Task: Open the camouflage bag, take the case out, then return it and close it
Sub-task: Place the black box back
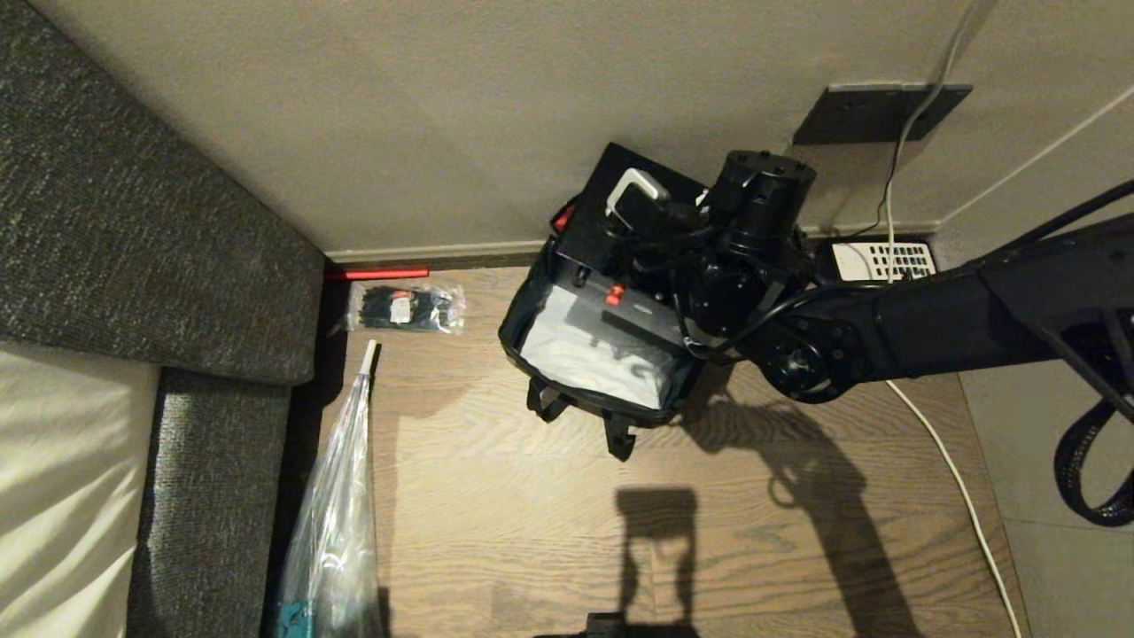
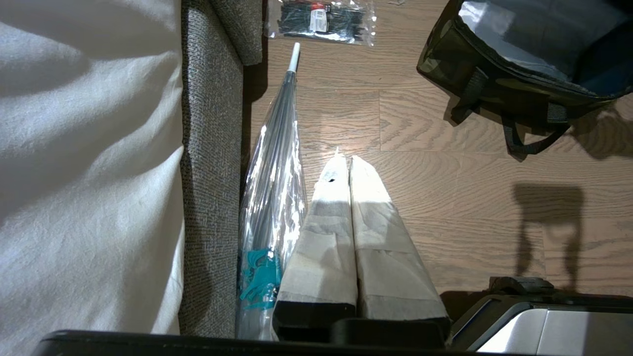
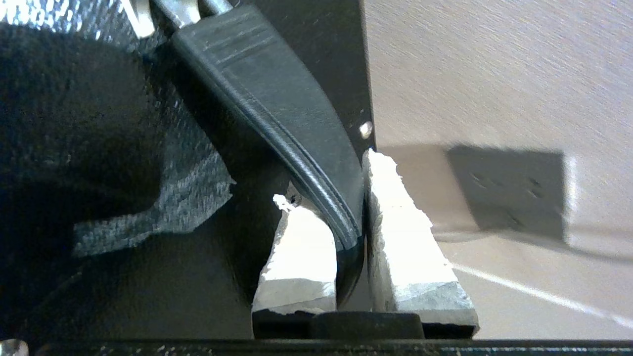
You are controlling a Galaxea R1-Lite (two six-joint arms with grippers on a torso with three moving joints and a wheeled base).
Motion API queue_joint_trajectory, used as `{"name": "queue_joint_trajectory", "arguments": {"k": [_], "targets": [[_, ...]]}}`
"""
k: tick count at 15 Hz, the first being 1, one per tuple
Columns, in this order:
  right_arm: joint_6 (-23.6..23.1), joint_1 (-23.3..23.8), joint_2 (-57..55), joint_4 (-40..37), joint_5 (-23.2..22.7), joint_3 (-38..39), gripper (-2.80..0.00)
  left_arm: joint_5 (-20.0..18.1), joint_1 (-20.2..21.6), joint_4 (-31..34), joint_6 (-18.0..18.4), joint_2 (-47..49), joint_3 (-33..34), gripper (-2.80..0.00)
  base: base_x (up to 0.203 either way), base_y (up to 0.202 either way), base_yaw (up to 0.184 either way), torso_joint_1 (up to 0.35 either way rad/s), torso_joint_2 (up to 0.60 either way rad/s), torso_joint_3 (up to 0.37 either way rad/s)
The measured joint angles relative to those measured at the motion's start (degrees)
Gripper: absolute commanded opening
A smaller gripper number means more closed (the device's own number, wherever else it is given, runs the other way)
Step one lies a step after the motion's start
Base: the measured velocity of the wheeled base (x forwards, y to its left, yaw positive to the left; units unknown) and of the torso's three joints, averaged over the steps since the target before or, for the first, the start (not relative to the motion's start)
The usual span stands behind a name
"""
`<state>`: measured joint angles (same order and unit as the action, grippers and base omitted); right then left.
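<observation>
Bag: the camouflage bag [image 1: 595,354] sits open on the wooden floor [image 1: 532,496] near the wall, pale lining exposed, straps trailing toward the robot
Case: the case [image 1: 620,208] is lifted above the far rim of the bag, tilted against the wall; its lower part appears level with or just inside the bag mouth, exact clearance cannot be told
Right gripper: the right gripper [image 3: 348,232] has its jaws pinching the handle [image 3: 292,118] of the case
Left gripper: the left gripper [image 2: 350,168] hangs idle over the floor beside a wrapped umbrella [image 2: 274,188], jaws pressed together and empty
Done: bag opened; case gripped and raised
Uncertain: whether this lift is the removal or the return
Left: at minimum seat the case, then close the bag
</observation>
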<state>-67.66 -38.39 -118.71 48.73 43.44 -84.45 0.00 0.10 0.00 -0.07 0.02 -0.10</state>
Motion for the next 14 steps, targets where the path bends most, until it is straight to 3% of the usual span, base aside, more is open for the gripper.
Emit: {"name": "queue_joint_trajectory", "arguments": {"k": [14], "targets": [[0.33, -3.85, -7.14, -3.31, -1.47, -11.23, -2.8, -0.02, 0.0, 0.0, -0.02, 0.0, 0.0, -2.8, 0.0, 0.0, 0.0, 0.0, 0.0, 0.0]]}}
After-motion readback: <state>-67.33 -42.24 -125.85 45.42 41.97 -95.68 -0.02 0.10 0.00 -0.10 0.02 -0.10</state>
